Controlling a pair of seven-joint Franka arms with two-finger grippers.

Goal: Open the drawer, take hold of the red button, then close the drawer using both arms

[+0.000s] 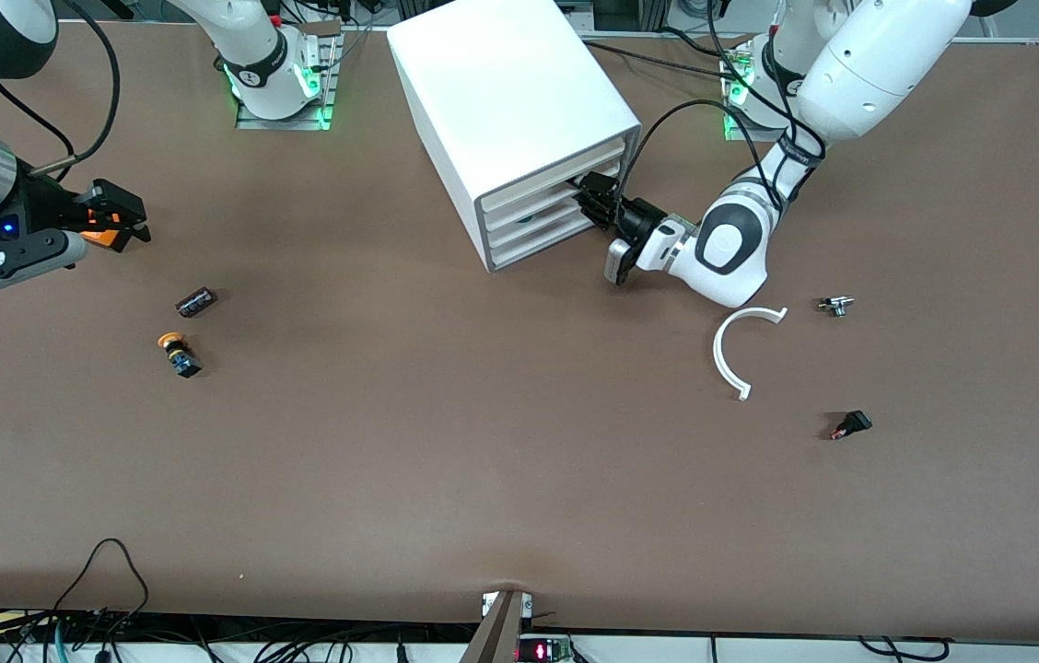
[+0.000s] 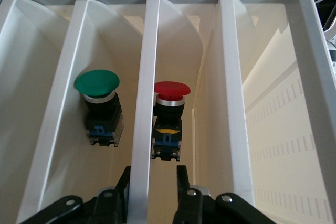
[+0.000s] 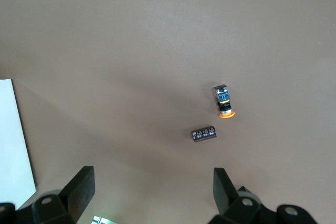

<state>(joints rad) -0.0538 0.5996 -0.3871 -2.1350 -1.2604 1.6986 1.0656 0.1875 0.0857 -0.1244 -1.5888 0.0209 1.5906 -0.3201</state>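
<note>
While both arms sit high on the table, start nearest your camera: a small black-and-red part (image 1: 850,425), with a white arc (image 1: 738,349) at 11 o'clock from it. At the right arm's end lies the orange-capped button (image 1: 179,354); a dark cylinder (image 1: 197,301) sits at 1 o'clock of it. Over bare table at 10 o'clock of that cylinder, the right gripper (image 1: 121,219) waits, fingers spread wide with nothing between. Farther up, the left gripper (image 2: 152,190) is at the cabinet (image 1: 510,101) front, fingers (image 2: 181,184) spread astride a white drawer wall, not clamped. You see the button (image 2: 169,116) lying in the drawer (image 2: 176,35), a green-capped button (image 2: 98,103) one slot over.
</note>
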